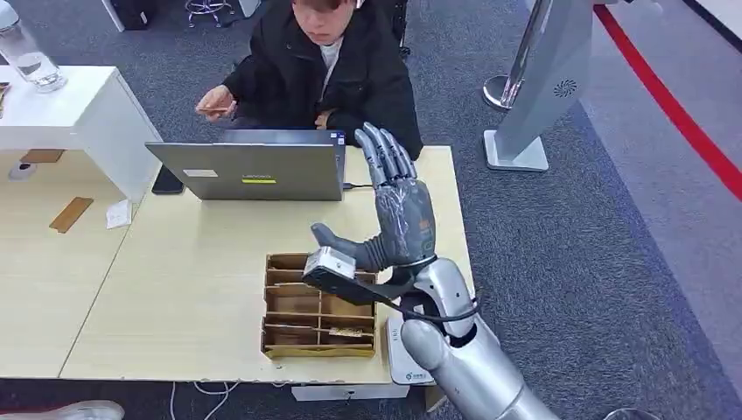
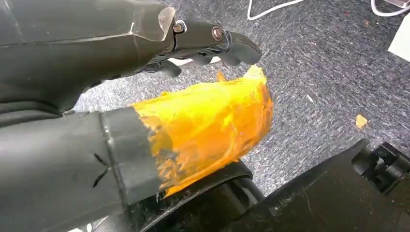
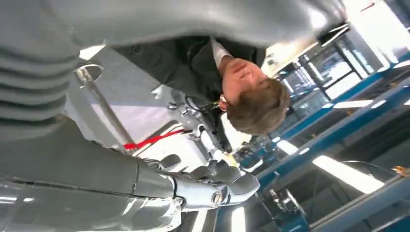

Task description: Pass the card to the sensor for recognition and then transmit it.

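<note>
My right hand [image 1: 398, 206] is raised above the table's right half, fingers extended and pointing up toward the person, with nothing in it. In the right wrist view its fingers [image 3: 220, 181] lie close together low in the picture. A white sensor pad [image 1: 402, 357] lies at the table's front edge, partly hidden by my right arm. The cardboard divider box [image 1: 302, 306] sits beside the pad, with a pale card-like piece [image 1: 346, 332] in a near compartment. The person's hand [image 1: 215, 103] holds a small tan flat thing. My left hand [image 2: 145, 96] hangs over the carpet, holding nothing, its thumb wrapped in yellow tape.
A person in a black jacket [image 1: 324, 70] sits behind an open grey laptop [image 1: 249, 171] at the table's far edge. A black phone [image 1: 166, 181] lies left of it. A white side table [image 1: 70, 109] with a water bottle [image 1: 26, 52] stands at the left.
</note>
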`<action>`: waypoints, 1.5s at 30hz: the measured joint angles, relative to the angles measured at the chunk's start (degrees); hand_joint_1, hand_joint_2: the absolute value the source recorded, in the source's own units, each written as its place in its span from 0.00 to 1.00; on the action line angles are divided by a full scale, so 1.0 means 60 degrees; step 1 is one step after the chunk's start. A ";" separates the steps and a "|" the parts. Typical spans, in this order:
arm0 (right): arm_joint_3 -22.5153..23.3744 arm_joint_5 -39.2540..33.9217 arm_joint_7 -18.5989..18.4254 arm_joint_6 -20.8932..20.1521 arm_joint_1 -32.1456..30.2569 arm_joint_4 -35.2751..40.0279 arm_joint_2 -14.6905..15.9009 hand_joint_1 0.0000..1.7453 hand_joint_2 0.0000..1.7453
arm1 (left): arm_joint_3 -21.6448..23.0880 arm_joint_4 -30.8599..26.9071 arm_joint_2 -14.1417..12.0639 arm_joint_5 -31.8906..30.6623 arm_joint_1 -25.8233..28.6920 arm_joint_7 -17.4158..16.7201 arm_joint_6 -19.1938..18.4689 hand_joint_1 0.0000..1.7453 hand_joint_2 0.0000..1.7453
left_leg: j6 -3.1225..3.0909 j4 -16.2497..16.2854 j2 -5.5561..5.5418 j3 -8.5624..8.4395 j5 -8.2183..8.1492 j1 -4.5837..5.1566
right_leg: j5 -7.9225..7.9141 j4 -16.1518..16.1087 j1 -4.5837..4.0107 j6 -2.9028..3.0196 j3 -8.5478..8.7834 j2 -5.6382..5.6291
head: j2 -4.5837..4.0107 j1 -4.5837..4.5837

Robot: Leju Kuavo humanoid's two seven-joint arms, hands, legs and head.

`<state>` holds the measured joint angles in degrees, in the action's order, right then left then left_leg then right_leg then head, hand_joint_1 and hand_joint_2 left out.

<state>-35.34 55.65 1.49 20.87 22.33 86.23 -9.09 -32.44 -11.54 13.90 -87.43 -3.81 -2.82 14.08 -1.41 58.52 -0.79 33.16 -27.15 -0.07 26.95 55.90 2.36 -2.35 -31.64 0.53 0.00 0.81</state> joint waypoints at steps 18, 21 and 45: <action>-0.0648 -0.0280 0.0382 0.0164 -0.1023 0.0794 0.0284 0.00 0.00 | -0.0004 0.0000 0.0000 0.0157 0.0098 0.0062 0.0113 0.00 0.00 | 0.0001 0.0000 0.0000 0.0000 0.0001 0.0000 | 0.0000 0.0000 0.0000 0.0001 0.0000 0.0000 | 0.0000 0.0004; -0.0663 -0.0280 0.0382 0.0164 -0.1032 0.0801 0.0288 0.00 0.00 | -0.0004 0.0000 0.0000 0.0157 0.0099 0.0062 0.0113 0.00 0.00 | 0.0001 0.0000 0.0000 0.0001 0.0000 0.0000 | 0.0001 0.0000 0.0000 0.0001 -0.0001 0.0000 | 0.0000 0.0000; -0.1191 0.0379 0.0521 0.0521 -0.2108 0.0050 0.0692 0.00 1.00 | -0.0102 0.0000 0.0000 0.0313 0.0167 0.0066 0.0171 0.00 0.00 | 0.0001 -0.0001 0.0000 0.0002 0.0000 0.0000 | 0.0002 -0.0001 0.0000 0.0001 0.0000 0.0000 | 0.0000 0.0004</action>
<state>-42.49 57.92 4.61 24.00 9.69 86.53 -4.94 -33.05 -11.54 13.90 -85.55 -2.81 -2.43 15.10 -1.40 58.51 -0.80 33.17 -27.15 -0.07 26.97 55.90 2.36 -2.34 -31.64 0.53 0.00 0.83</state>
